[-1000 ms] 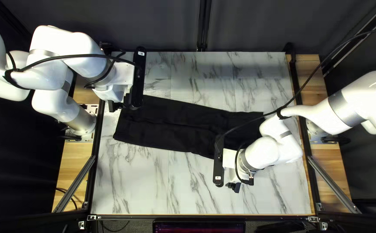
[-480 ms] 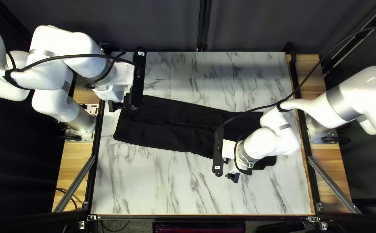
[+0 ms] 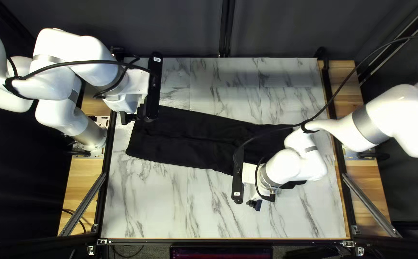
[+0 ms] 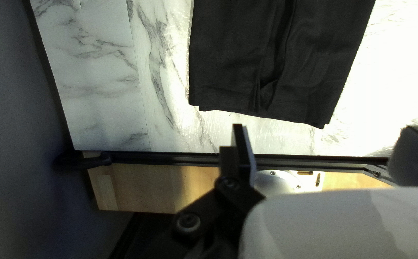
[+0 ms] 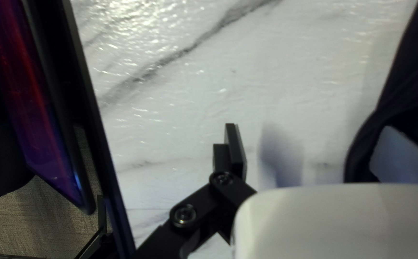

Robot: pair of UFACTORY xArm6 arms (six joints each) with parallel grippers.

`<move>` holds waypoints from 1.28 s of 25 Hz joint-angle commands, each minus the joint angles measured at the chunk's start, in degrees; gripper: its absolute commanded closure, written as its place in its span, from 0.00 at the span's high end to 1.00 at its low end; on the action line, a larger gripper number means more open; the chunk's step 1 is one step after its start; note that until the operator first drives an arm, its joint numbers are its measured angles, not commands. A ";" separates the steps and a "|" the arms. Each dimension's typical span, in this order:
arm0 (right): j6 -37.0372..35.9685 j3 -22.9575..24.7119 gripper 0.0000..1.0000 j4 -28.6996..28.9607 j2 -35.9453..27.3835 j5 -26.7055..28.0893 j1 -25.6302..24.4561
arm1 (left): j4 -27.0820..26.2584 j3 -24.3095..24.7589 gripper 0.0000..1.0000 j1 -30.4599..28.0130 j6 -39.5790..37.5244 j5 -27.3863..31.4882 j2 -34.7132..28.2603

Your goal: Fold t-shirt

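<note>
The right claw, wide open and empty, has shifted toward the near edge of the table, beside the black, trouser-like garment lying mid-table. The left claw gapes empty; folding likely needs a grip.

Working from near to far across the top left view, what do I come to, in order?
Monitor → table's near edge → black garment → table's far edge → dark curtain.

Apparently free gap between arms
</note>
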 commanded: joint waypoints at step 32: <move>-0.05 8.89 0.41 -7.66 -9.06 7.05 -8.80 | 0.00 0.00 1.00 0.00 0.00 0.00 0.00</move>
